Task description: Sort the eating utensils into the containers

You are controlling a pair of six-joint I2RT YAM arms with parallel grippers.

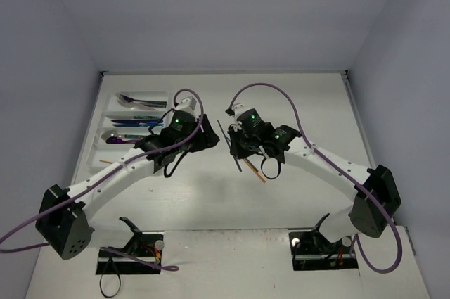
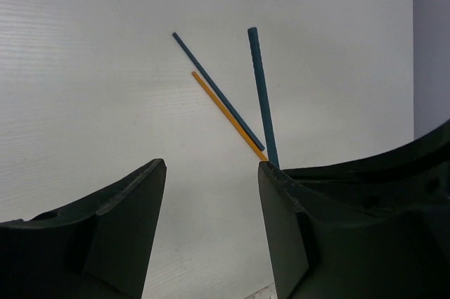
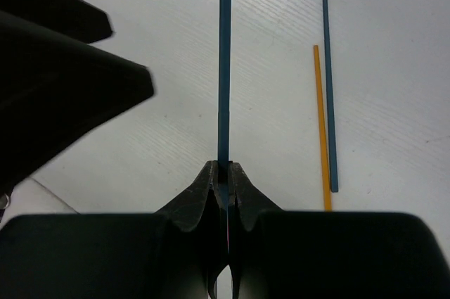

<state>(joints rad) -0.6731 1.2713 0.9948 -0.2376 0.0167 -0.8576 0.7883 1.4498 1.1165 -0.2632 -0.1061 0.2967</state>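
My right gripper [image 3: 224, 165] is shut on the middle of a slim teal utensil [image 3: 224, 67], which sticks out on both sides above the table. The same teal utensil [image 2: 261, 95] rises just beyond the right finger of my left gripper [image 2: 211, 172], which is open with only bare table between its fingers. A thin blue utensil [image 3: 328, 95] and an orange one [image 3: 320, 123] lie side by side on the table to the right. From above, the left gripper [image 1: 209, 137] and right gripper [image 1: 235, 145] face each other mid-table. The white tray [image 1: 105, 112] at the back left holds several utensils.
A silver spoon [image 1: 130, 100], blue pieces [image 1: 133, 122] and a purple piece [image 1: 116, 138] lie in separate tray compartments. White walls close the table at the back and both sides. Purple cables loop over both arms.
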